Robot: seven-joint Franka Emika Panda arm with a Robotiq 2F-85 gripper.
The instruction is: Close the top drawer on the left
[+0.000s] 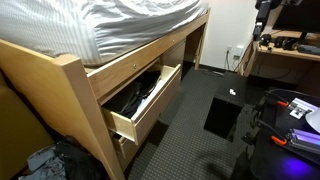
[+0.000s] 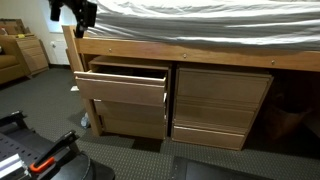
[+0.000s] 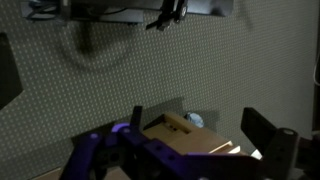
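Note:
The top drawer (image 1: 150, 108) on the left of the light-wood bed frame stands pulled out, with dark black items (image 1: 135, 92) inside. Its plain front also shows sticking out in an exterior view (image 2: 125, 88). My gripper (image 2: 75, 12) is a dark shape high above the bed's corner post, up and left of the drawer and apart from it. In the wrist view the gripper (image 3: 200, 132) is open, its two dark fingers wide apart, with a wooden post top (image 3: 185, 138) and carpet below it. Nothing is held.
Closed matching drawer fronts (image 2: 222, 100) sit to the right, and another front (image 2: 130, 118) lies below the open drawer. A black box (image 1: 225, 105) lies on the carpet. A desk (image 1: 290, 48) stands behind and a clothes pile (image 1: 45, 160) lies by the post.

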